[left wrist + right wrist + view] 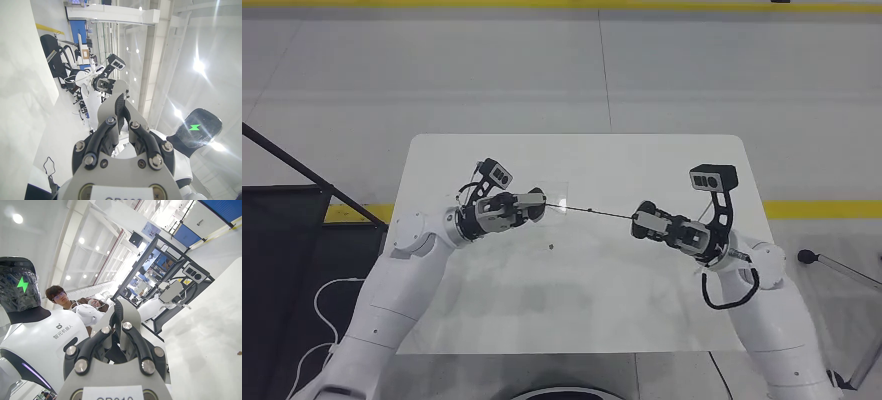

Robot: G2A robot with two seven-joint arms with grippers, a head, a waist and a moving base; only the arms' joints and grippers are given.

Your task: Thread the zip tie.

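Tie [600, 212] stretching straight above table [642, 300] centre, left gripper [539, 203] and right gripper [639, 219] each pinching one end; cannot tell whether it is threaded.

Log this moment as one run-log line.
left gripper: shut on zip tie | right gripper: shut on zip tie | zip tie: stretched between them over table | threaded: cannot tell

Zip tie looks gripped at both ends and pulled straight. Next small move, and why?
Probably open the left end effector. Both look shut on the zip tie, which already runs straight between them, though I cannot tell whether it is threaded.
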